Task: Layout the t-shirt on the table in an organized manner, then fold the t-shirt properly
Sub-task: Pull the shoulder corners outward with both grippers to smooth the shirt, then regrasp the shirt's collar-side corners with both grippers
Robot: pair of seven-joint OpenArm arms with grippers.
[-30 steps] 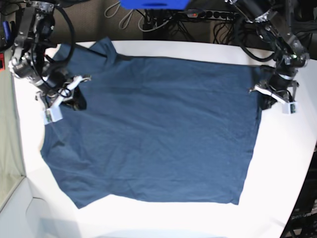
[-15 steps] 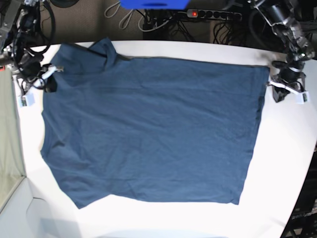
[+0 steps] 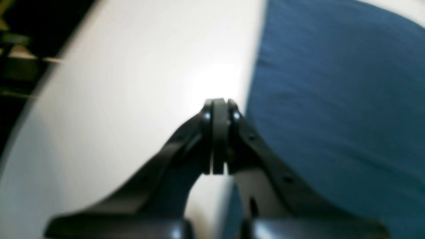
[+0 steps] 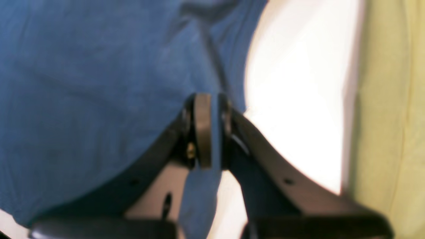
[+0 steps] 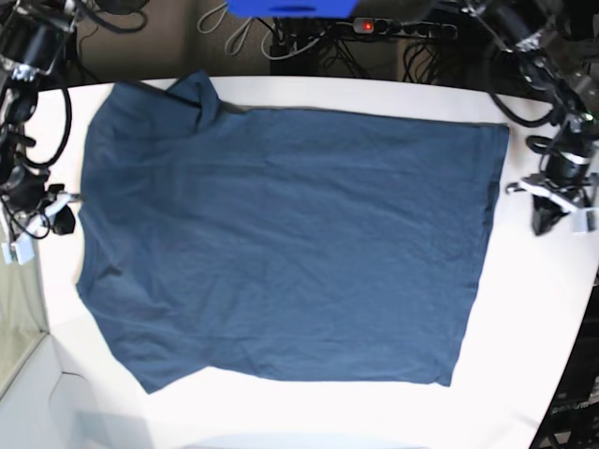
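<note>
In the base view the t-shirt (image 5: 281,243) lay spread flat across most of the counter (image 5: 524,355), reaching from near the far edge almost to the near edge, one sleeve bunched at the far corner on the view's left. The left tool (image 5: 554,208) hung off the shirt's hem side over bare counter on the view's right; the right tool (image 5: 42,217) sat just off the opposite side, at the counter's edge. Both stood clear of the cloth, probably so the layout could be judged before folding began. Their jaws were too small to read here.

The left wrist view supplied that detail: the left tool (image 3: 217,109) had its jaws pressed together on nothing, above white counter (image 3: 132,83) with the shirt's edge (image 3: 332,99) just beside it.

The right wrist view, blurred, showed the right tool (image 4: 206,109) with its jaws nearly together, a thin gap between them through which blue cloth (image 4: 83,83) showed. Whether that cloth was pinched or only lay beneath, I could not tell.
</note>
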